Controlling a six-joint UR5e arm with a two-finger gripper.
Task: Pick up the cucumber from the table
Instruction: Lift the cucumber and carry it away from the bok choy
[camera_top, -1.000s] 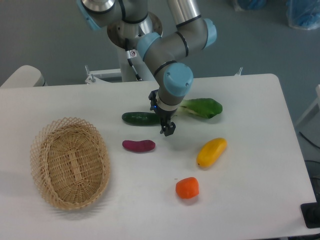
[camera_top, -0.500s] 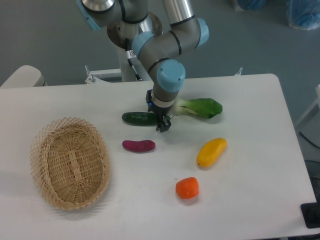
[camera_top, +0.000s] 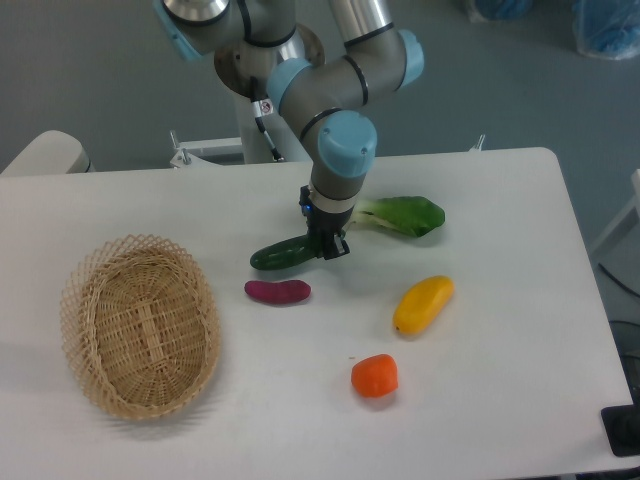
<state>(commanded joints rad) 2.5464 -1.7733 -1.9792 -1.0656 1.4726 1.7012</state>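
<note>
Gripper (camera_top: 327, 246) had closed on the cucumber (camera_top: 281, 254), holding its 3 o'clock end, tilted above the table (camera_top: 520, 400). We judged an end grip might let it swing and slip out.

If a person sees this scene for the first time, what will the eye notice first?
Probably the arm's claw at the table's centre, closed on the right end of the dark green cucumber, which lies tilted. Next, the big wicker basket at the left, then the yellow vegetable and the orange one to the right.
</note>
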